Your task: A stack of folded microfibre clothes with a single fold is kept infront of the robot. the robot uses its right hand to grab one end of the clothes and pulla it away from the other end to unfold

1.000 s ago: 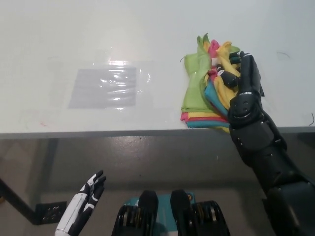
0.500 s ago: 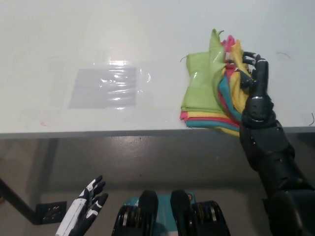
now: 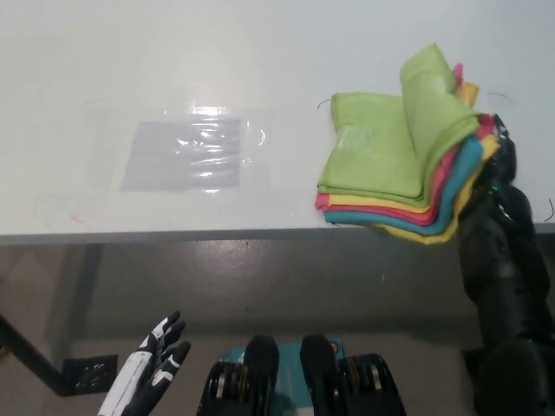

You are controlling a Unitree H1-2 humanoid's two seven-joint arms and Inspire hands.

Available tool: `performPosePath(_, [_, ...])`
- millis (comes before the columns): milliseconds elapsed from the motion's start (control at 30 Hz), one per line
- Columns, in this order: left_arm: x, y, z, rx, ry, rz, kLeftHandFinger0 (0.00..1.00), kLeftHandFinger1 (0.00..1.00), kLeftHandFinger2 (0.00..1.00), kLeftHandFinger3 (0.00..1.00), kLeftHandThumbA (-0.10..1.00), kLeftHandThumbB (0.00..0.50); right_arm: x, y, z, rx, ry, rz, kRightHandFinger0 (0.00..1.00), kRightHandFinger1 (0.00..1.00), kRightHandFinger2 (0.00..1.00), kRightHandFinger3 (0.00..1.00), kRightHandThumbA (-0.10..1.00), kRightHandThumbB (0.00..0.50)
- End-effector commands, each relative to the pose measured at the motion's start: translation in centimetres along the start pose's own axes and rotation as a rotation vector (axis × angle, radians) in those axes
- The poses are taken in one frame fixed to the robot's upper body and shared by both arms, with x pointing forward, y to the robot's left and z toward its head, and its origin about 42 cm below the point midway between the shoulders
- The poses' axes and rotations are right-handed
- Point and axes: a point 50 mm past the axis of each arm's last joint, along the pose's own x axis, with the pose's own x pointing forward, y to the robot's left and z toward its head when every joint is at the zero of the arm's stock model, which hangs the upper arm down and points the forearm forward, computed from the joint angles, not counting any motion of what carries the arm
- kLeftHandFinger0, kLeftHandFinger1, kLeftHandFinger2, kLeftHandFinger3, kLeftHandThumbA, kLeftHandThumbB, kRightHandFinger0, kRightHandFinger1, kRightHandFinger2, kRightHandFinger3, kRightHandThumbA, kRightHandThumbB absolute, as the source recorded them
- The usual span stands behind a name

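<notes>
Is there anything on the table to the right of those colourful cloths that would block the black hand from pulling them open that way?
Nothing visible. The white table right of the stack of cloths looks bare; the right hand is mostly hidden behind the lifted flap.

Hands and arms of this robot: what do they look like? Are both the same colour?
No, they differ. The left hand is white with black fingers and black patches on its back, on a slim white forearm. The right arm is all black, thick and built of glossy, rounded hard segments like armour plates. Its hand is mostly hidden behind the cloths. No loose cables or written markings show.
</notes>
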Motion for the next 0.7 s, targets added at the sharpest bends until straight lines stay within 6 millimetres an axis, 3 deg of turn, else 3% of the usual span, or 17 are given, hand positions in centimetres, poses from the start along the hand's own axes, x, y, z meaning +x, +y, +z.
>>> performPosePath(0, [-1.1, 1.3, 0.3, 0.074, 0.0, -0.015, 1.0, 1.0, 1.0, 1.0, 0.89, 0.177, 0.2, -1.3, 9.3, 0.398, -0.219, 0.221, 1.0, 1.0, 1.0, 1.0, 0.95, 0.193])
performPosePath(167, [-1.2, 1.4, 0.4, 0.084, 0.003, -0.021, 1.0, 1.0, 1.0, 0.96, 0.83, 0.181, -1.7, -0.6, 13.1, 0.218, -0.411, 0.256, 1.0, 1.0, 1.0, 1.0, 1.0, 0.111])
performPosePath(200, [-1.1, 1.4, 0.4, 0.082, 0.003, -0.018, 1.0, 1.0, 1.0, 0.96, 0.83, 0.177, -2.4, -0.1, 14.0, 0.142, -0.476, 0.279, 1.0, 1.0, 1.0, 1.0, 1.0, 0.121])
performPosePath(300, [-1.2, 1.5, 0.3, 0.085, 0.008, -0.019, 1.0, 1.0, 1.0, 0.93, 0.83, 0.183, -4.5, 1.0, 16.2, -0.018, -0.638, 0.302, 1.0, 1.0, 1.0, 1.0, 1.0, 0.216])
performPosePath(400, [-1.2, 1.5, 0.3, 0.085, 0.005, -0.018, 1.0, 1.0, 0.99, 0.91, 0.83, 0.188, -7.9, 2.4, 19.3, -0.152, -0.825, 0.292, 1.0, 1.0, 1.0, 1.0, 1.0, 0.267])
performPosePath(500, [-1.2, 1.5, 0.2, 0.082, 0.006, -0.017, 1.0, 1.0, 0.98, 0.9, 0.83, 0.186, -10.1, 3.1, 21.0, -0.142, -0.87, 0.318, 1.0, 1.0, 1.0, 1.0, 1.0, 0.281])
performPosePath(633, [-0.8, 1.8, 0.4, 0.09, -0.001, -0.022, 1.0, 1.0, 0.97, 0.91, 0.83, 0.182, -13.9, 3.7, 24.4, -0.194, -1.085, 0.331, 1.0, 1.0, 1.0, 1.0, 1.0, 0.243])
performPosePath(667, [-0.7, 1.8, 0.4, 0.097, -0.004, -0.023, 1.0, 1.0, 0.96, 0.9, 0.83, 0.174, -15.1, 3.8, 25.2, -0.215, -1.145, 0.325, 1.0, 1.0, 1.0, 1.0, 1.0, 0.21])
